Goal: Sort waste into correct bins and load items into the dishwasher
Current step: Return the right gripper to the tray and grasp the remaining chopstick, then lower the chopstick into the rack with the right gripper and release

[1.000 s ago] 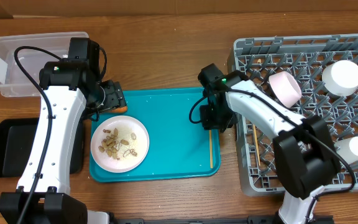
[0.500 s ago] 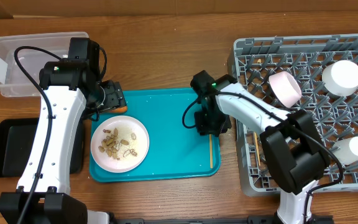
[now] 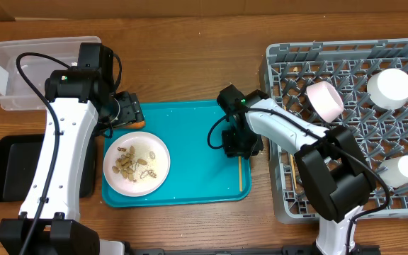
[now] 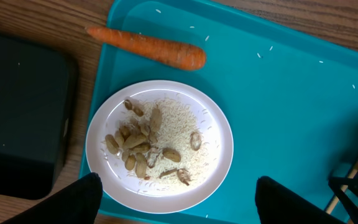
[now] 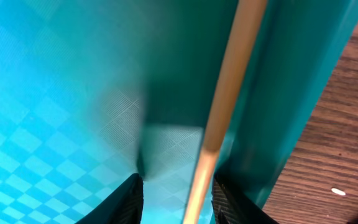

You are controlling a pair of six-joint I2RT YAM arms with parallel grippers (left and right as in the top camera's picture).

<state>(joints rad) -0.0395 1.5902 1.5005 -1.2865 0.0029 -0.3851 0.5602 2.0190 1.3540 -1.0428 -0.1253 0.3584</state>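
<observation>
Wooden and thin, so hard to pick up: see the chopstick (image 5: pixel 229 93) lying flat along the right edge of the teal tray (image 3: pixel 190 127), tight against the raised wall. See the right gripper (image 5: pixel 178 199) low over it, half spread, with one finger on each side of the stick, not squeezing yet.

Might go wrong here in a few ways. Could bump the tray wall with the outer finger and stop short. Could close too high and just roll the stick away. Could pinch only the end, then tip and drop it on the way to the grey dish rack (image 3: pixel 346 127). Could also drag the whole tray sideways.

Look at the left gripper (image 4: pixel 188 199) too: spread wide, holding nothing, hanging above the white plate (image 4: pixel 219 118) of nut scraps (image 4: pixel 135 149) near the tray's left edge. Find the carrot (image 4: pixel 148 46) at the tray's far left corner. Best to keep both arms well apart.
</observation>
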